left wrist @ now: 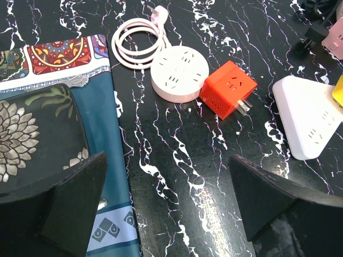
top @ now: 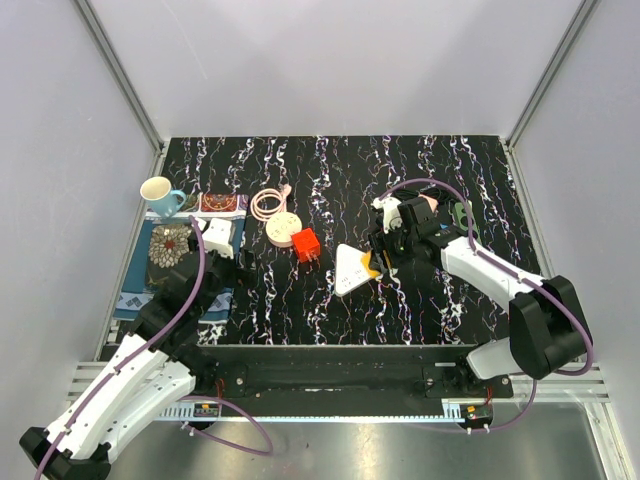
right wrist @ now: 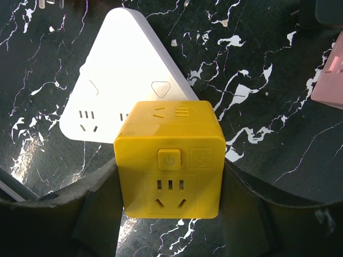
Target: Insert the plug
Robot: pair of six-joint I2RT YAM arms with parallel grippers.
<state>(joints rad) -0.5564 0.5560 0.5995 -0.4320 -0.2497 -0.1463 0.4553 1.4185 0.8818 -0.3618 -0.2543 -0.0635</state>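
The right gripper (right wrist: 170, 199) is clenched on the yellow cube plug (right wrist: 169, 155), one finger pressed to each side of the cube. The face with its power button and socket holes is turned toward the wrist camera. The cube is over the near right corner of the white triangular socket block (right wrist: 118, 69), which lies flat on the black marbled worktop (top: 330, 170). Whether the prongs have entered the block's holes is hidden beneath the cube. Just beyond, at the right edge of the wrist view, part of a pink object (right wrist: 329, 80) shows.

The left gripper (left wrist: 167, 184) is released, its fingers spread wide with nothing between them, and hangs above bare worktop. One finger is over the edge of a patterned cloth (left wrist: 115, 134), on which a dark floral plate (left wrist: 32, 134) rests. Ahead of this gripper a red cube adaptor (left wrist: 228, 88) lies on its side with its prongs pointing toward the triangular block. It touches a round white power strip (left wrist: 179, 72), whose cord (left wrist: 136, 43) is coiled just behind it. At the far left corner of the cloth stands a blue cup (top: 160, 193) - well apart from both grippers.
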